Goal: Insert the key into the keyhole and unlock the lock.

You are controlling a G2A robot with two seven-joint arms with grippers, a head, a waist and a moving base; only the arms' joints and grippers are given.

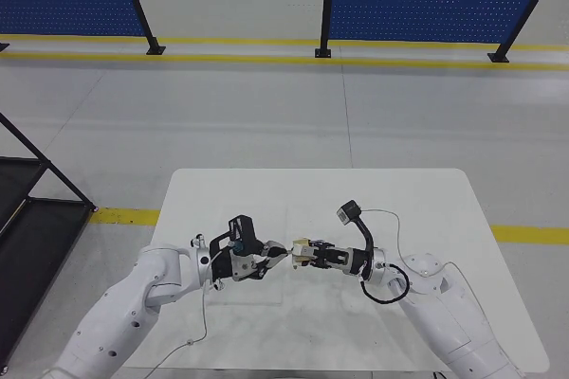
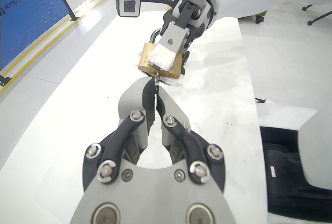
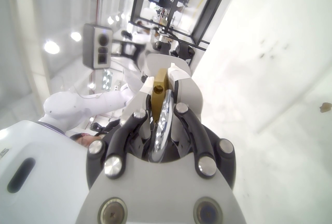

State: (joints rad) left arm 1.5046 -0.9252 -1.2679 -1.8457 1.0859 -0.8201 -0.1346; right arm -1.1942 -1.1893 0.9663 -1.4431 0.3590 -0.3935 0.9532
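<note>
Brass padlock [image 2: 145, 60] with a chromed steel shackle [image 3: 162, 126], held over the white table [image 1: 408, 199], meets a thin metal key [image 2: 157, 77].
We see the right gripper [image 3: 162, 77] clamped on the padlock body, presenting its keyhole end to the left gripper [image 2: 155, 87], which pinches the key between black pads so the blade lines up straight. We cannot tell how deep the key sits: white-taped fingers [image 2: 162, 57] hide the keyhole.

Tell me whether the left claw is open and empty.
No: the left claw is shut on the key, whose tip meets the underside of the brass padlock.
</note>
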